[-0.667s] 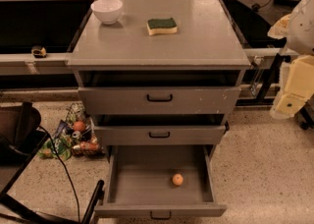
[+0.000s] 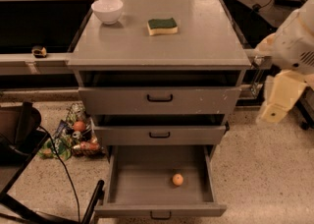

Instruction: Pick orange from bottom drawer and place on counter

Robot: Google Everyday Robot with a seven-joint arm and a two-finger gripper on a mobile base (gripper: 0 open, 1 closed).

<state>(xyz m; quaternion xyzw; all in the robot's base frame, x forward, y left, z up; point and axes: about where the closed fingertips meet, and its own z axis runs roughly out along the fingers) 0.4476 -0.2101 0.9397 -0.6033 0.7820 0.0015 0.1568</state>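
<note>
The orange (image 2: 177,179) lies on the flat grey floor of the open bottom drawer (image 2: 137,183), right of its middle. The counter (image 2: 196,46) is the grey top of the three-drawer cabinet. My gripper (image 2: 275,105) hangs at the right edge of the view, beside the cabinet's right side at about the height of the top drawer. It is well above and to the right of the orange and holds nothing that I can see.
A white bowl (image 2: 107,10) and a yellow-green sponge (image 2: 162,26) sit on the counter's back half. The top drawer (image 2: 159,99) and middle drawer (image 2: 159,133) stand slightly open. A heap of groceries (image 2: 76,137) and a black cable (image 2: 64,169) lie on the floor to the left.
My arm and gripper have moved a little down and to the left, towards the cabinet. The orange and the drawers have not moved.
</note>
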